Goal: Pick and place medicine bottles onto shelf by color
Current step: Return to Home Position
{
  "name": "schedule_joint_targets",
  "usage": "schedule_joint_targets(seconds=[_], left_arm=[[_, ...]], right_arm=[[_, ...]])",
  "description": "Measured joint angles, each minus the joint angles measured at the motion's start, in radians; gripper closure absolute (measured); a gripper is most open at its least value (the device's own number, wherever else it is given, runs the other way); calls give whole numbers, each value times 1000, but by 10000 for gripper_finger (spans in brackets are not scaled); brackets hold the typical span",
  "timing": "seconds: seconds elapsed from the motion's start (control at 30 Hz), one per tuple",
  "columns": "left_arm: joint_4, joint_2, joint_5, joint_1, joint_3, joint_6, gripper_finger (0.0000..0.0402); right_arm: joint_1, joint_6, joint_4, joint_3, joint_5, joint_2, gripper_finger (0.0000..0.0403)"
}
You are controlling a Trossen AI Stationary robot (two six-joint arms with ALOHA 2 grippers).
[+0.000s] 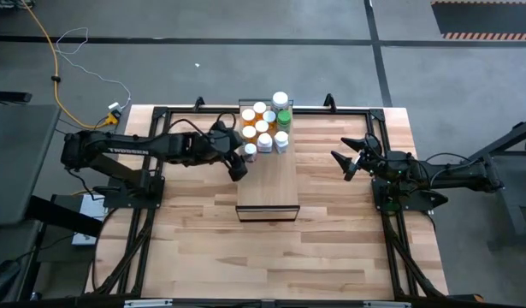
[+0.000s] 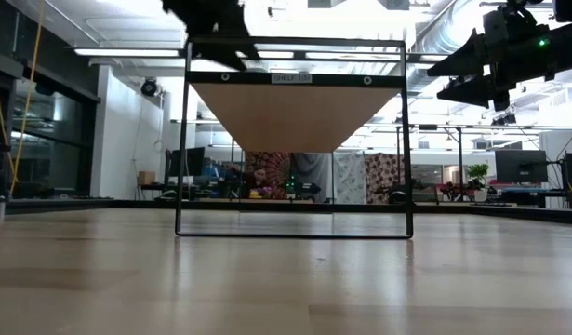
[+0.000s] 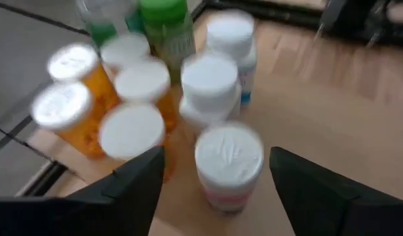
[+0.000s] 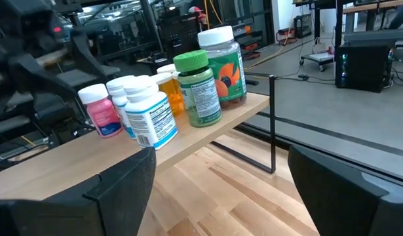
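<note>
With the bottles (image 1: 265,127) all grouped on the shelf (image 1: 268,186), only homing seems left: the left gripper (image 3: 215,157), fingers apart beside them, must back off cleanly, while the right gripper (image 4: 221,160) waits spread, well clear.

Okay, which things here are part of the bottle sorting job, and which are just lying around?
Job:
shelf
bottles, clustered at its far end
left gripper, open beside the bottles
right gripper, open, off to the shelf's right

Lying about:
yellow cable on the floor
striped tape on the floor
monitor in the room behind
</note>
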Motion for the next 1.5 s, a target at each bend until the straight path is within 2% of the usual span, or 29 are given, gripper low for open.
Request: schedule_joint_targets(seconds=[0.13,0.27,0.37,0.5,0.63,0.83,0.97,1.13,1.3,1.5], left_arm=[[-46,-67,3,-18,48,-13,127],[10,-173,-2,-72,3,21,129],[120,-277,-8,-120,-106,52,131],[325,-434,-3,-182,-320,104,131],[500,-587,7,-198,-519,141,131],[555,-798,98,-176,-689,172,131],[569,-904,104,-177,-756,149,131],[649,-967,96,-178,-809,163,131],[663,-982,89,-178,-813,168,131],[646,-981,15,-178,-813,166,131]], right_arm=[[0,0,0,0,0,0,65],[0,0,-3,0,0,0,65],[0,-1,-4,0,0,0,65],[0,-8,-4,0,0,0,65],[0,-7,0,0,3,0,65],[0,-3,1,0,4,0,65],[0,-8,3,0,4,0,65],[0,-8,30,0,10,0,65],[0,-8,77,0,26,0,65],[0,-8,76,0,25,0,65]])
